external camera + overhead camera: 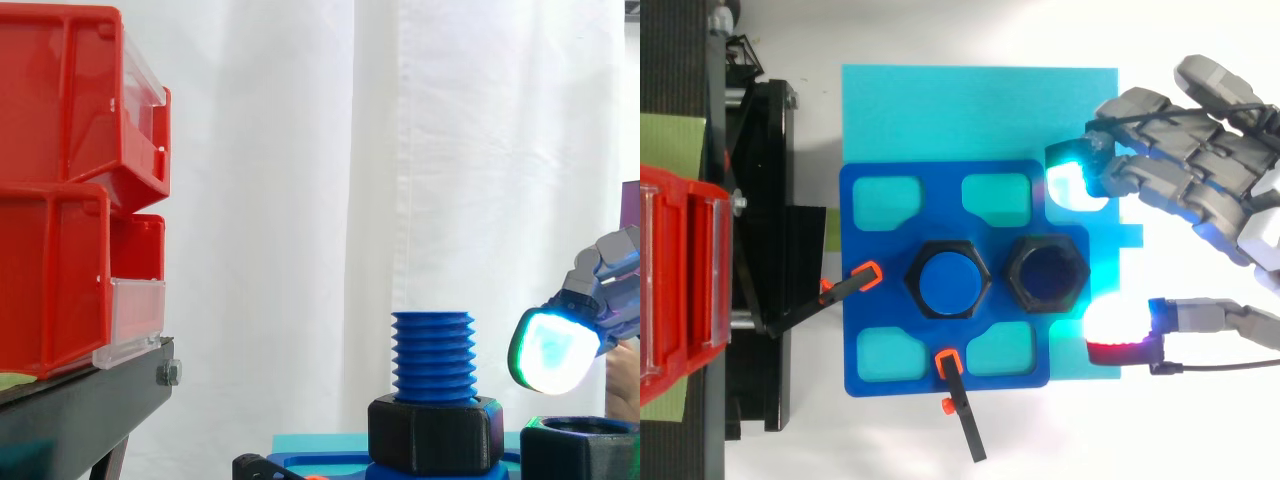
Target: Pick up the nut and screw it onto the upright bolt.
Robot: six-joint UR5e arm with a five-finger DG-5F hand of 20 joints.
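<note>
Right now the nut (1018, 275) sits flat on the blue plate (865, 330), hole facing up, just right of the upright bolt (946, 282). The hand (1200, 170) lies further right, fingers spread wide and holding nothing. One glowing pad (550, 350) hangs a little above the nut, I think, so my reach goes leftward and down

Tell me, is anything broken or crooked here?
Nothing stands out. The blue bolt stands straight, the loose black nut sits flat beside it, and the robot hand hovers open next to the nut.
</note>
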